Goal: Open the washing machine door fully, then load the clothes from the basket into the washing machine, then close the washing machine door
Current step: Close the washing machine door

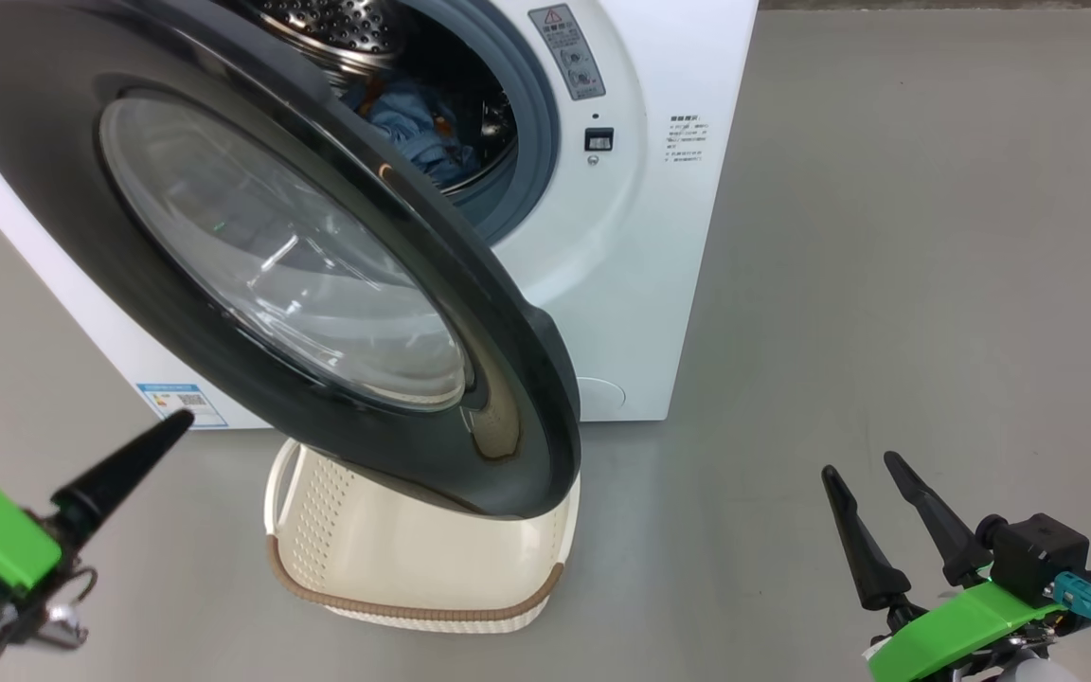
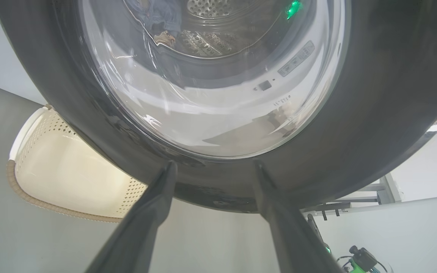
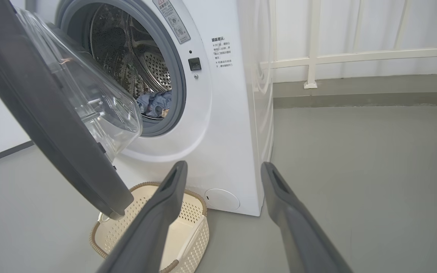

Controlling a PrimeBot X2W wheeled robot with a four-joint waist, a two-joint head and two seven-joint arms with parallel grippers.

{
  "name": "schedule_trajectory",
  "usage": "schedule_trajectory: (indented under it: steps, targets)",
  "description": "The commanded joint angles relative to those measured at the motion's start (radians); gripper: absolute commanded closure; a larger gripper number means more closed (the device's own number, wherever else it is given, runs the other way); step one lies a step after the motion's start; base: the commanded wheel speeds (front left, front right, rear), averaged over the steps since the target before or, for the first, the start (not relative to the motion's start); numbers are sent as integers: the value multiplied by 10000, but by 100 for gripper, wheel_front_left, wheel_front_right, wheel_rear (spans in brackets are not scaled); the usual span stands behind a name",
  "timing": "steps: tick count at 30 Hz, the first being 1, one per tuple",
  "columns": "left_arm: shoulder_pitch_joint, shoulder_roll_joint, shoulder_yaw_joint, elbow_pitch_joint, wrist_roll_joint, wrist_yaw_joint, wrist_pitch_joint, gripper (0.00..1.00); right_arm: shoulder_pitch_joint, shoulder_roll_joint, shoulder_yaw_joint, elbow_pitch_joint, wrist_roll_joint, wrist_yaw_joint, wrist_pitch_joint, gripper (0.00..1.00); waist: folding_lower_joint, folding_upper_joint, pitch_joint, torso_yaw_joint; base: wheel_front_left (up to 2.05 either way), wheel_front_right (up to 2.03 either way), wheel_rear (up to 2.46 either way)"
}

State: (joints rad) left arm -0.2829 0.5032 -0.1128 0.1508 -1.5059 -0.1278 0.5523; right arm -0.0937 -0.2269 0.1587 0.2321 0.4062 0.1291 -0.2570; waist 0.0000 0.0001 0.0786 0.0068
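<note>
Hanging spread and empty, the left claw (image 2: 214, 167) points at the lower rim of the half-open washing machine door (image 1: 508, 332); the right claw (image 1: 860, 466), likewise released, sits right of the door. Beneath the door stands the basket (image 1: 413, 611); behind it, the clothes (image 1: 418, 128) lie in the drum (image 1: 328, 24).

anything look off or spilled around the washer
Nothing stands out. The clothes lie inside the washing machine, none on the floor; the basket stands upright under the partly open washing machine door, its visible part empty.
</note>
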Motion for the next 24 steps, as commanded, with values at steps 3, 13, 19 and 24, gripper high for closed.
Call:
schedule_trajectory:
  steps: [3,13,19,24]
  targets:
    - [149,456,530,-186,162,-29,-487,0,106,-181,161,-235,34,16,-48,0,0,-1,-27,-26,0,0,0]
    - [1521,438,326,-122,569,-29,-2623,0,313,-241,-26,-249,54,16,-48,0,0,-1,-28,-271,0,0,0]
    - [2142,469,-281,-4,906,-29,-4101,0,490,-306,-213,-238,54,16,-48,0,0,-1,-50,-403,0,0,0]
    - [2455,617,-844,224,1043,-29,-5245,0,617,-387,-306,-194,74,16,-48,0,0,-1,-119,-548,0,0,0]
